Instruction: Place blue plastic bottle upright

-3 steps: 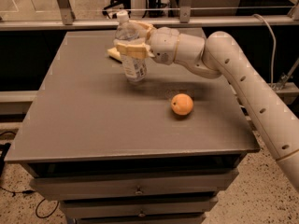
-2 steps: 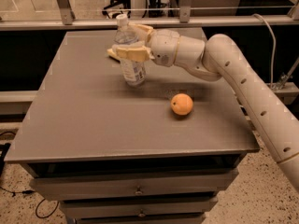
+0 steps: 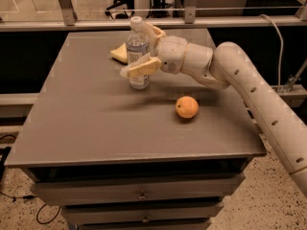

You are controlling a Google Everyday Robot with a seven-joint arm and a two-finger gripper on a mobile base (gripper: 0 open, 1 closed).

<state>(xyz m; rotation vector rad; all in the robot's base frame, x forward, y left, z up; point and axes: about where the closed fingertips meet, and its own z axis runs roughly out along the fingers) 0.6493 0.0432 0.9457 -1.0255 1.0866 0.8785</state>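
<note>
Since the blue plastic bottle [image 3: 137, 43] stands between the fingers of the tool [image 3: 135, 49], cap up, long axis vertical and base on the worktop [image 3: 96, 123], the coming move seems to turn on backing straight out along the arm without nudging it. The tool's fingers are spread, one on either side of the bottle, apparently unclamped. An orange [image 3: 186, 107] lies well clear on the tool's near side.

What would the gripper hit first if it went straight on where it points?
Probably the blue plastic bottle, standing upright between the spread fingers of the gripper, though depth is unclear.
</note>
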